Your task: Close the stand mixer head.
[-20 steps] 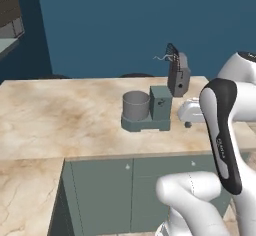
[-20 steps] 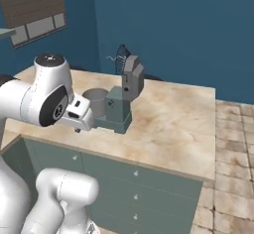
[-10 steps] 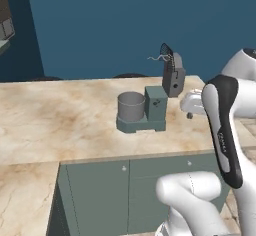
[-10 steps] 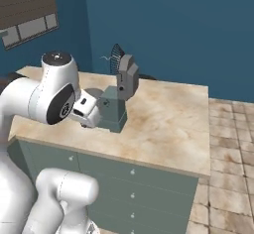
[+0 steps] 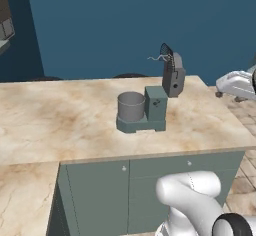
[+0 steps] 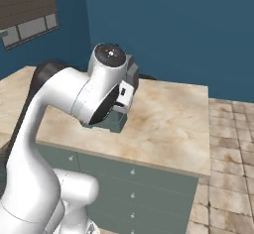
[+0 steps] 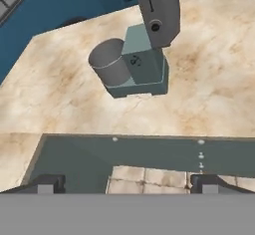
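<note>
Your gripper (image 7: 124, 181) is wide open and empty; reach ahead above the raised mixer head (image 7: 160, 12), then press it down toward the bowl (image 7: 110, 62).

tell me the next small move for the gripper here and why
Probably bring the gripper in over the counter toward the raised stand mixer head. The head stands tilted up and back, its whisk clear of the grey bowl, and the hand view shows the gripper off the counter's edge, touching nothing, so it must approach before pushing the head down.
</note>
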